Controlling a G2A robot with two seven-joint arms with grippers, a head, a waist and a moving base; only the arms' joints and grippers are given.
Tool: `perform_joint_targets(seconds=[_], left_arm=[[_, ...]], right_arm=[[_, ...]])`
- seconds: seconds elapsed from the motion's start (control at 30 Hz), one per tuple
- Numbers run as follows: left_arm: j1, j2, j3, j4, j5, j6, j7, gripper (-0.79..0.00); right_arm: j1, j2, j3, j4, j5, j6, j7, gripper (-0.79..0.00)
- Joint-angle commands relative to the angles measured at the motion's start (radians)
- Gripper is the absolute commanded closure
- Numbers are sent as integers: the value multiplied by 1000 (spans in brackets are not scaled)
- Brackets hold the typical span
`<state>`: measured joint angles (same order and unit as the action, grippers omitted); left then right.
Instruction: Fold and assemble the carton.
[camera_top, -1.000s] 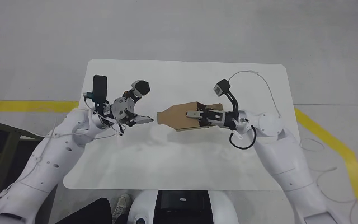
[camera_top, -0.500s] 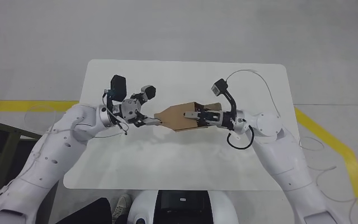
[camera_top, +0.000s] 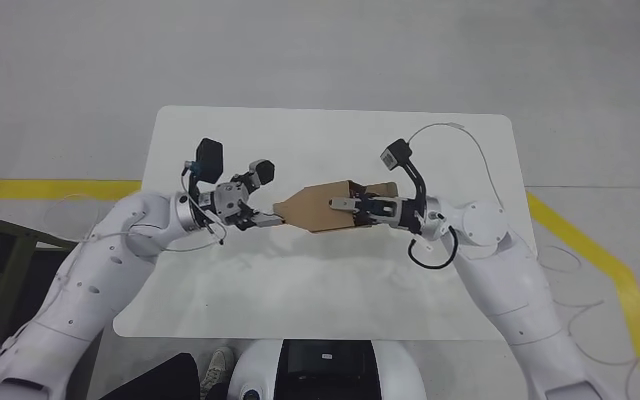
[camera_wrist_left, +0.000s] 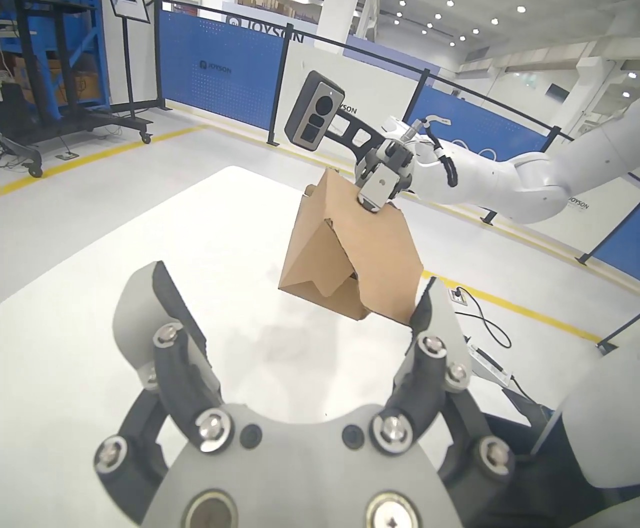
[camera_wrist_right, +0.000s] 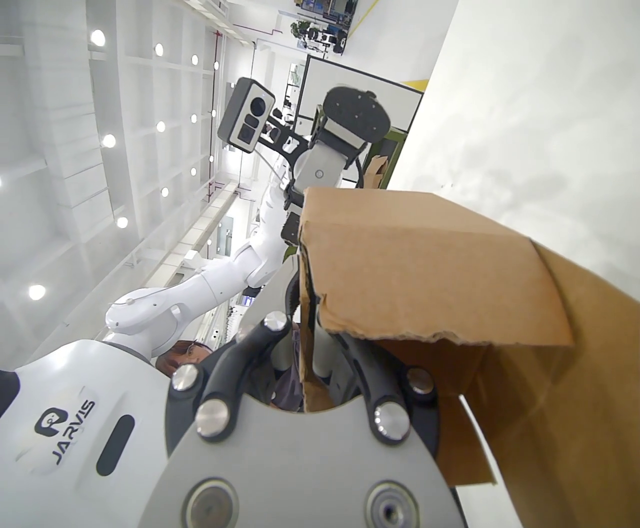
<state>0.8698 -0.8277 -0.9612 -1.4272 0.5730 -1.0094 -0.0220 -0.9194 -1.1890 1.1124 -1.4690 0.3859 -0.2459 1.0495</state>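
The right gripper (camera_top: 338, 204) is clamped on one wall of the carton (camera_top: 318, 208), holding it off the table (camera_top: 330, 290) above its middle, flap end toward the left gripper (camera_top: 270, 219); that one is spread wide and empty, one finger (camera_wrist_left: 431, 315) at the carton's lower corner, perhaps touching, though I cannot be sure; the step looks like folding the end flaps; next, the left fingers likely need to press a loose flap inward while the right holds firm.
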Motion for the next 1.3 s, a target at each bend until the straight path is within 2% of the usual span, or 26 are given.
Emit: perform_joint_targets(seconds=[0.0,0.33,0.77,1.27], left_arm=[[3,-1,-3,1,-15,-3,-7,-785],[8,-7,-26,10,-71,-3,-38,-785],[-2,-23,-24,21,-99,31,-122,-785],[-13,-41,-15,47,-161,19,-195,-785]], right_arm=[[-2,1,1,-3,0,1,0,0],[-4,2,-5,-16,-3,4,9,0],[-12,8,2,-51,-31,5,-2,0],[-28,13,6,-95,-44,12,-12,0]])
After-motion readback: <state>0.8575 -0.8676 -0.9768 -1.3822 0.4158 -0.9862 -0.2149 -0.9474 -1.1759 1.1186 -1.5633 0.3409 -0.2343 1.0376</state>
